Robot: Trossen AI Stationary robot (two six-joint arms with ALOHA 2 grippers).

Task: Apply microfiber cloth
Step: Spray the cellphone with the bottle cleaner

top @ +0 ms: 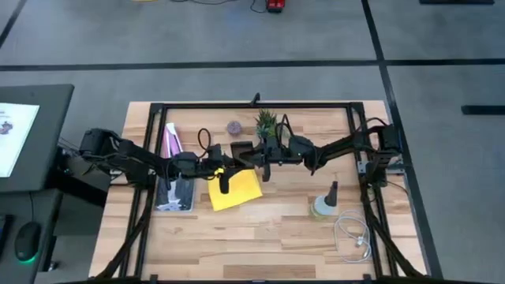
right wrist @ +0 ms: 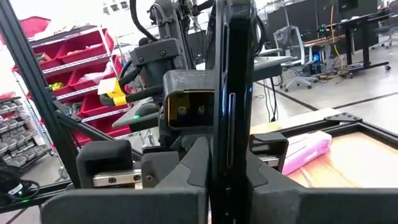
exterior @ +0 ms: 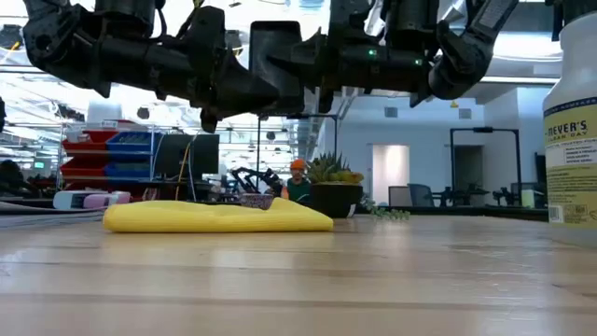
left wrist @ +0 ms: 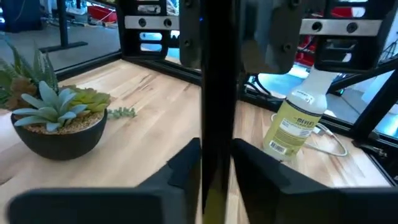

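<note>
While both of your grippers are clamped on the same black smartphone (top: 242, 153), one from each end, the main risk is the shared hold itself. The left gripper (top: 223, 165) and the right gripper (top: 260, 155) meet above the middle of the table (top: 276, 237), and each wrist view shows its own fingers closed on the phone's thin edge, with the slab standing on edge between them. If one arm moves without the other, I judge the phone will twist in the pads or slip out of one end, and it hangs in the air above the wood.

The microfiber cloth (top: 234, 189) lies flat on the table just under and a little nearer the front than the two grippers; in the low view it (exterior: 219, 216) sits as a low yellow mound, apart from the phone and the grippers above it. Nothing is holding it. To wipe, you would have to free one gripper, and that leaves the phone on a single narrow edge grip, likely to sag or pivot.

Watch the surroundings too. The potted succulent (left wrist: 59, 121) and the spray bottle (left wrist: 295, 121) stand near the work area, and the white cable (top: 353, 237) lies by the right front corner; a wide swing could catch any of them. A floppy cloth may also bunch rather than lift cleanly.
</note>
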